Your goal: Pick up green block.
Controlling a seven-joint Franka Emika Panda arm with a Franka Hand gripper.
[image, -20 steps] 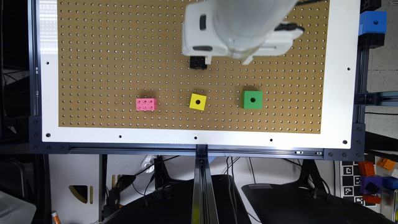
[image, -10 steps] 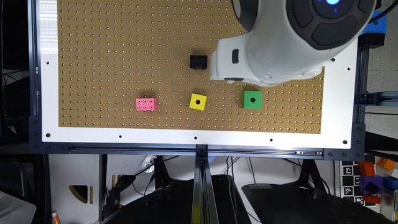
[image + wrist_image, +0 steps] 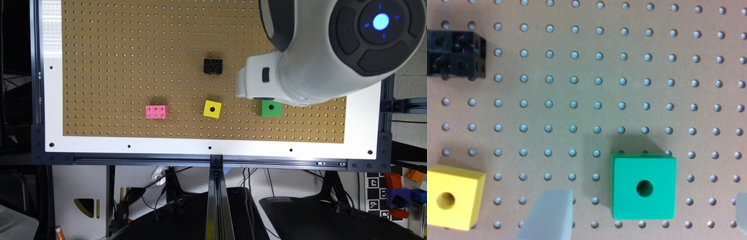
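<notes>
The green block (image 3: 271, 108), a bright green cube with a dark round hole, lies on the pegboard; its upper edge is covered by the white arm. My gripper (image 3: 255, 85) hangs over the board just beside and above it. In the wrist view the green block (image 3: 644, 186) sits between my two pale fingers (image 3: 548, 215), slightly closer to that one than to the other at the frame's edge. My gripper (image 3: 646, 200) is open and touches nothing.
A yellow cube with a hole (image 3: 212, 109) lies at the exterior view's left of the green block, a pink studded brick (image 3: 157, 111) further left, and a black brick (image 3: 212, 66) higher on the brown pegboard (image 3: 116, 66). A white border (image 3: 233, 148) frames the board.
The arm has swung toward the exterior view's right and lower, uncovering the black brick and ending over the green block. None of the blocks has moved.
</notes>
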